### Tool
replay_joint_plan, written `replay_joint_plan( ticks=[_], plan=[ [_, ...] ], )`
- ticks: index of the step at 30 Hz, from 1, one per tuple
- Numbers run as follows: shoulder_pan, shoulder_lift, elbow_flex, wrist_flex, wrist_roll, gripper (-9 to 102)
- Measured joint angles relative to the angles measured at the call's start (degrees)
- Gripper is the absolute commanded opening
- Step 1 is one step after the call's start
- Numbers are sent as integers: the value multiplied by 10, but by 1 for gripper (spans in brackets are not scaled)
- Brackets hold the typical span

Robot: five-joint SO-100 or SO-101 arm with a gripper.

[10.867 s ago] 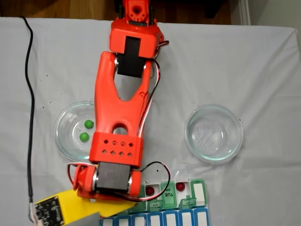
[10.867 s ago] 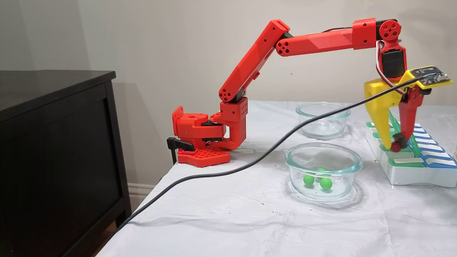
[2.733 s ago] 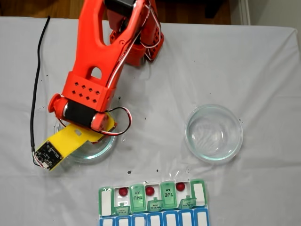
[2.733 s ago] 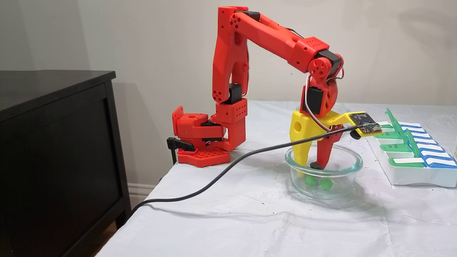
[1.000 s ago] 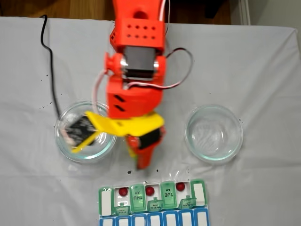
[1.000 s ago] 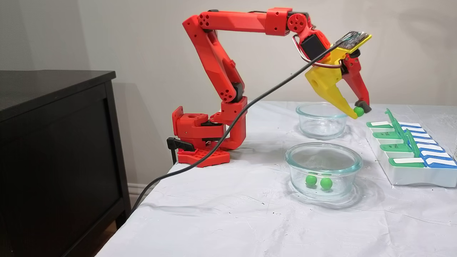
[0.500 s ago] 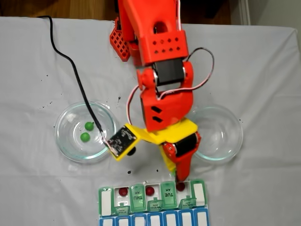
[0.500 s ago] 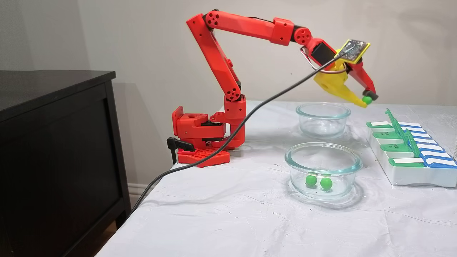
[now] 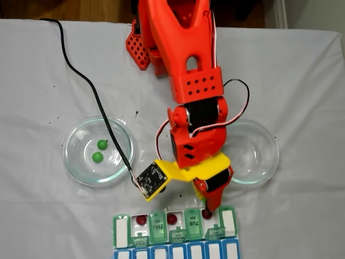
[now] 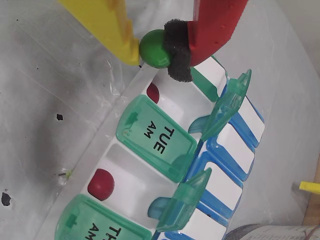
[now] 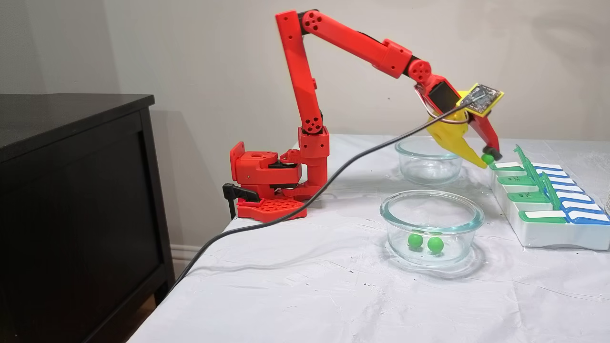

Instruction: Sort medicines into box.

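Medicines: one green ball (image 10: 155, 48) clamped in the end effector (image 10: 152, 49), pinched between the yellow finger (image 10: 107, 27) and the black pad on the red finger (image 10: 210, 27), in the air just over the near edge of the box (image 10: 125, 165). In the side fixed view the end effector (image 11: 486, 159) hangs just above the far end of the box (image 11: 548, 228), ball (image 11: 486, 158) at the tips. Wrist view, near to far: TUE AM lid (image 10: 156, 137) shut, open compartments on both sides of it each with a dark red ball (image 10: 101, 183) (image 10: 153, 93). Top fixed view: three red balls in the open compartments, one (image 9: 141, 219), one (image 9: 172, 218), third (image 9: 207, 215) partly under the end effector (image 9: 210, 209). Two more green balls (image 9: 97, 157) (image 9: 102, 143) lie in the left glass dish (image 9: 73, 167); right glass dish (image 9: 264, 156) holds nothing visible. Both dishes and the box sit on the white-covered surface (image 9: 302, 97). Black cable (image 9: 81, 81) runs across the left dish to the arm's camera board (image 9: 151, 179). Dark cabinet (image 11: 76, 190) stands left of the surface in the side view.
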Motion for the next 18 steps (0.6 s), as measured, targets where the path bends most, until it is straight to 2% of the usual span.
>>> replay_joint_plan(
  ticks=[18],
  plan=[
    [0, -44, 0, -116, 14, 0]
  ],
)
